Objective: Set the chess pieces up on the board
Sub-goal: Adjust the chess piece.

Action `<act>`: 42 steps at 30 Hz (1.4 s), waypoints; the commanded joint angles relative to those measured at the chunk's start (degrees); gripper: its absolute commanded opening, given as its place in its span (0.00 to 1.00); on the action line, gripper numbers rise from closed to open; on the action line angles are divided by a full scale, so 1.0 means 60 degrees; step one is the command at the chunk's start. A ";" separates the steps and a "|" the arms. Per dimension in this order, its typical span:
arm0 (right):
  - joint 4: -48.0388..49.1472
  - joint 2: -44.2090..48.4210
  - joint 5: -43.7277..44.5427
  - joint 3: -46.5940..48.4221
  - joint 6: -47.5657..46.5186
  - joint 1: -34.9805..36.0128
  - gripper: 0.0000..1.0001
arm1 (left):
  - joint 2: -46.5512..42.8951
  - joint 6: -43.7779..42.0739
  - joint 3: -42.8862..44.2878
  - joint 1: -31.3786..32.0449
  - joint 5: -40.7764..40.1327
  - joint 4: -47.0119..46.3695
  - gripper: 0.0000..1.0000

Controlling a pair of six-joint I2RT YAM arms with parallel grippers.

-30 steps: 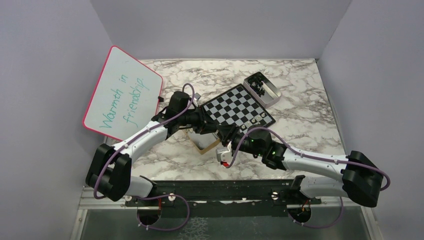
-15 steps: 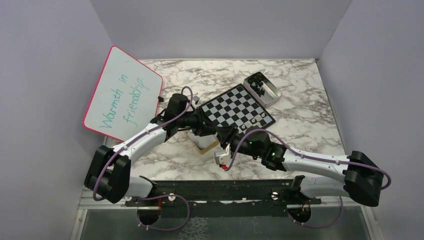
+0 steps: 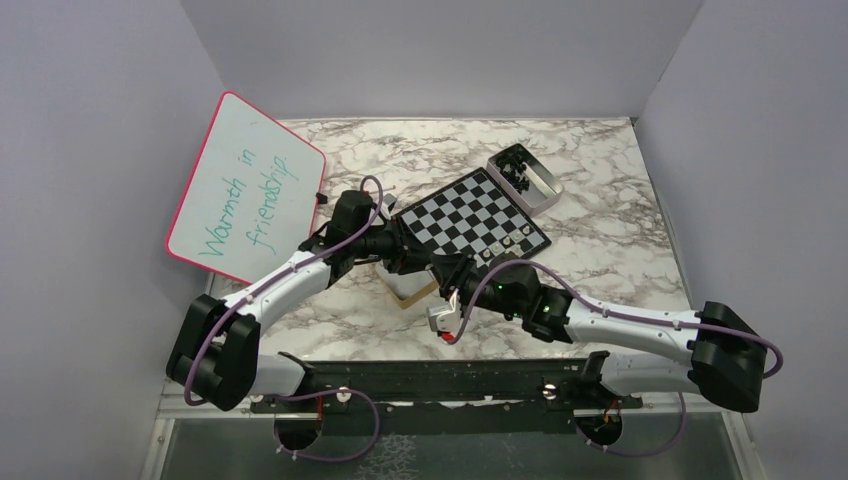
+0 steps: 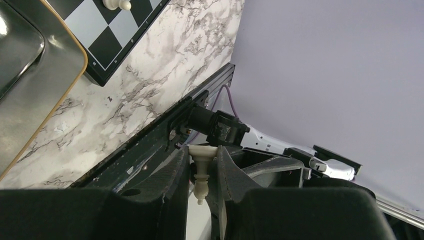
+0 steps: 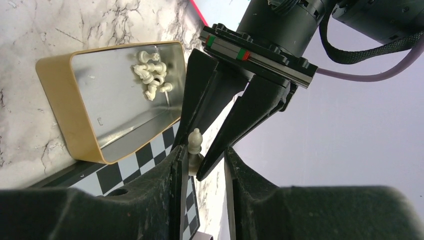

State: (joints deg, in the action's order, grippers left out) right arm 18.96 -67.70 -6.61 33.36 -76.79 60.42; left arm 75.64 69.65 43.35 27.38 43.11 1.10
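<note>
Beside the board [image 3: 470, 215], the left claw [image 4: 201, 152] still pinches a pale chess piece [image 4: 201, 175]; the right claw [image 5: 202, 152] has edged nearer, grip unclear.

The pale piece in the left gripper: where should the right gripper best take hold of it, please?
On the pale piece, probably the slim waist, free behind the base pinched in the left gripper. The right gripper should enter the gap's open side, fingers crosswise.
</note>
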 commanded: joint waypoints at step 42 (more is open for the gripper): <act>0.4549 -0.0800 0.4511 0.0889 1.2066 0.0925 0.57 | -0.3048 0.4302 -0.1938 -0.0183 -0.4440 -0.3553 0.21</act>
State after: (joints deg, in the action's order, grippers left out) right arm 41.67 -71.13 18.74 36.32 -2.72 64.97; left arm 58.63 94.17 31.70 26.46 18.87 -18.85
